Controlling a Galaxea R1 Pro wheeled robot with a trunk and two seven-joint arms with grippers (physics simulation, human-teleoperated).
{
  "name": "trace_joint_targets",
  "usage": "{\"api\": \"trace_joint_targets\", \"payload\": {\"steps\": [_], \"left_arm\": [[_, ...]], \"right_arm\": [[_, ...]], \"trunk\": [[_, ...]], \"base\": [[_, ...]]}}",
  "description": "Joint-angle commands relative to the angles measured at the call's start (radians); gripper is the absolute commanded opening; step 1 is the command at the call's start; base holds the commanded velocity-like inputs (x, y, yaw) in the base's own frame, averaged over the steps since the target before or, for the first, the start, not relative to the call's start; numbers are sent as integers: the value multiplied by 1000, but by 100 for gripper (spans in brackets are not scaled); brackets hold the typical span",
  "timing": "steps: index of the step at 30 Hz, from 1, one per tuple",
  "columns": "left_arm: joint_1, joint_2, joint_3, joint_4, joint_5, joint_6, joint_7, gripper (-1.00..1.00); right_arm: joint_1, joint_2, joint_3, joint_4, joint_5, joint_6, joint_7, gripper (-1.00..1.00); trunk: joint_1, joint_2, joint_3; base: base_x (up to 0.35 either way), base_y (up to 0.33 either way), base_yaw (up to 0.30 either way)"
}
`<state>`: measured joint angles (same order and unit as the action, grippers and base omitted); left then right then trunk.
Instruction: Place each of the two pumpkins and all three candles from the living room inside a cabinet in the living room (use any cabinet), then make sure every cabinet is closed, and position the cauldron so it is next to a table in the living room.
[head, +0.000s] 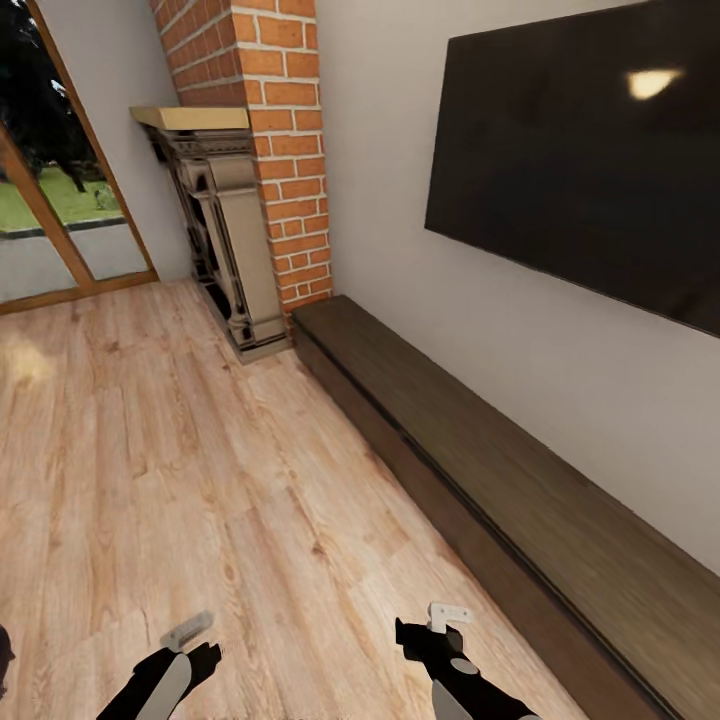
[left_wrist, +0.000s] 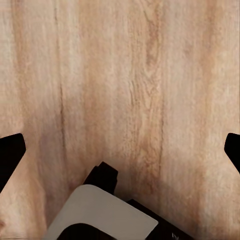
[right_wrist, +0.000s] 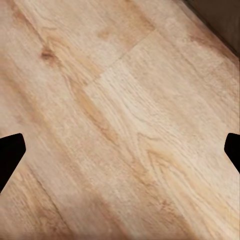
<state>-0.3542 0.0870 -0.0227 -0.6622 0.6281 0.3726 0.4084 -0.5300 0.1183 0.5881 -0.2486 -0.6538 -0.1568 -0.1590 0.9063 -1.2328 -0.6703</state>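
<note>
Both the left gripper (left_wrist: 120, 150) and the right gripper (right_wrist: 120, 150) are hanging spread and empty, while ahead of the right one the long low dark brown wood-grain cabinet (head: 520, 490) is presenting stiff, handleless fronts, likely needing an edge hold.

Light wood-plank floor (head: 180, 480). Standing on it: long low dark brown cabinet (head: 520, 500), fronts closed, against the wall; ornate fireplace surround (head: 225, 250) just beyond the cabinet's far end.
</note>
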Motion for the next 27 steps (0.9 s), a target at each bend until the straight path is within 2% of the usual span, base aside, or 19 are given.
{"api": "trace_joint_targets", "payload": {"steps": [1, 15, 27], "left_arm": [[0, 1, -3, -2, 8, 3, 7, 100], [0, 0, -2, 5, 10, 3, 6, 100], [0, 2, -2, 6, 8, 3, 6, 100]], "right_arm": [[-1, 0, 9, 0, -9, -4, -5, 100], [-1, 0, 10, 0, -9, -4, -5, 100], [-1, 0, 10, 0, -9, -3, -5, 100]], "trunk": [[-4, 7, 2], [-58, 105, 36], [-58, 105, 28]], "base": [[0, 0, 273], [0, 0, 273], [0, 0, 273]]}}
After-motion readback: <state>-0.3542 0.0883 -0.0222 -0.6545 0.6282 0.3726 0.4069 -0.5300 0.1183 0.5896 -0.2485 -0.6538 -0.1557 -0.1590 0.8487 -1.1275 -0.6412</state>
